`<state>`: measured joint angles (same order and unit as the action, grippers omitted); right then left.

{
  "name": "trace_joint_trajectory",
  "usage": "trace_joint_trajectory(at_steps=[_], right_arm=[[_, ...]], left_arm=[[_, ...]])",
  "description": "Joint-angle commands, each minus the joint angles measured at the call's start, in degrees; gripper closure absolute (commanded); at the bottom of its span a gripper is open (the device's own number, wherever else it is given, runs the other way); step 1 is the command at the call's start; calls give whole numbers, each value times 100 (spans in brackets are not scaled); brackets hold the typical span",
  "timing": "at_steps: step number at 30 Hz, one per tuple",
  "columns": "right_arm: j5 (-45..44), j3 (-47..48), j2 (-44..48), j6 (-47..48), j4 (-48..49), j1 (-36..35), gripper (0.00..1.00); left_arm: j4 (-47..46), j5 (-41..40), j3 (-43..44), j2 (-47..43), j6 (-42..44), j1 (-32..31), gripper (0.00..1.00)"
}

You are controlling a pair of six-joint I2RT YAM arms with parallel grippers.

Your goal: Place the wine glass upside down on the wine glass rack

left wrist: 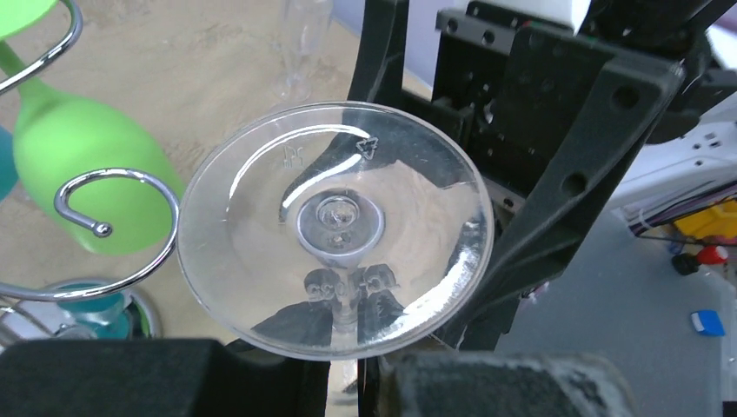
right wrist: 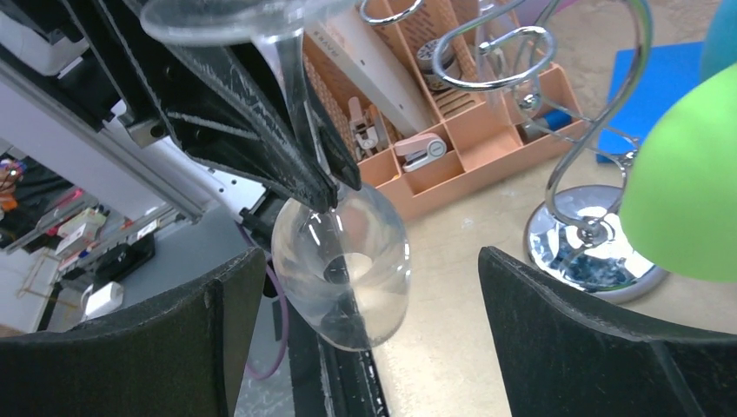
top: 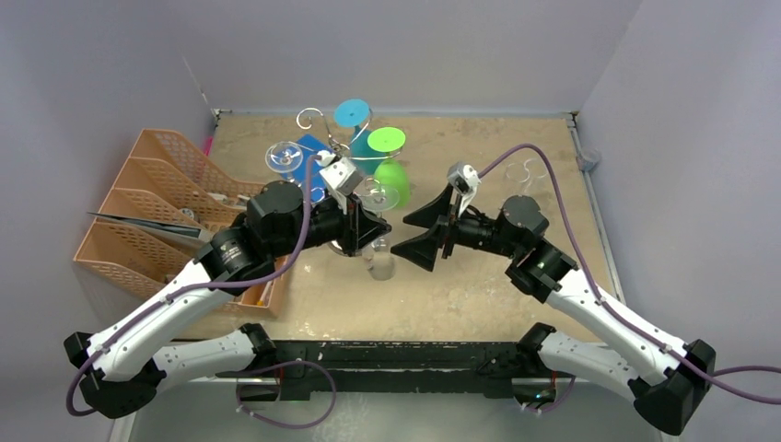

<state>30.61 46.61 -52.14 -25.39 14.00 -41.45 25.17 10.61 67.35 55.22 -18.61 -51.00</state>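
- wine glass (left wrist: 335, 230): clear, colourless
- wine glass rack (right wrist: 591, 248): shiny silver chrome
- green glass (top: 392, 182): solid lime green
- cyan glass (top: 353, 113): bright cyan-blue
- desk organiser (top: 138, 198): peach-orange, fine perforated dot pattern
- flat sheet (right wrist: 660, 78): plain blue
- table (top: 479, 285): sandy tan, mottled pale patches
- cable (top: 527, 146): purple

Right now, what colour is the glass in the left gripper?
Colourless, see-through. The wine glass shows best in the left wrist view.

Orange organiser (top: 157, 177) at left, blue mat (top: 310, 147) beyond.
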Motion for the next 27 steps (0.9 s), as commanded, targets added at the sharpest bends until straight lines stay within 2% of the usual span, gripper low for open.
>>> trace_joint_trajectory(at_steps=[1, 4, 14, 15, 17, 20, 22, 24, 27], right_arm=[[128, 73, 10, 142, 397, -212, 5], [314, 93, -92, 19, 414, -392, 1], [-284, 268, -441, 320, 140, -825, 3], [-293, 262, -439, 332, 138, -829, 5], [-303, 261, -421, 346, 103, -845, 19], [-418, 225, -326, 388, 84, -843, 43], [-512, 174, -238, 404, 159, -847, 48], [-593, 127, -173, 413, 250, -846, 50], [-737, 53, -87, 388, 387, -847, 52]], left_arm=[[-1147, 190, -165, -229, -448, 14, 100], [-1453, 53, -337, -294, -646, 19, 100], [-2045, 115, -566, -438, -1243, 22, 100], [-2050, 109, -578, -451, -1264, 25, 100], [-2065, 114, -611, -508, -1259, 19, 100], [-2118, 200, -653, -548, -1273, 21, 100], [-2084, 211, -653, -553, -1305, 18, 99], [-2083, 197, -666, -582, -1378, 23, 88], [-2028, 90, -663, -628, -1428, 21, 65]])
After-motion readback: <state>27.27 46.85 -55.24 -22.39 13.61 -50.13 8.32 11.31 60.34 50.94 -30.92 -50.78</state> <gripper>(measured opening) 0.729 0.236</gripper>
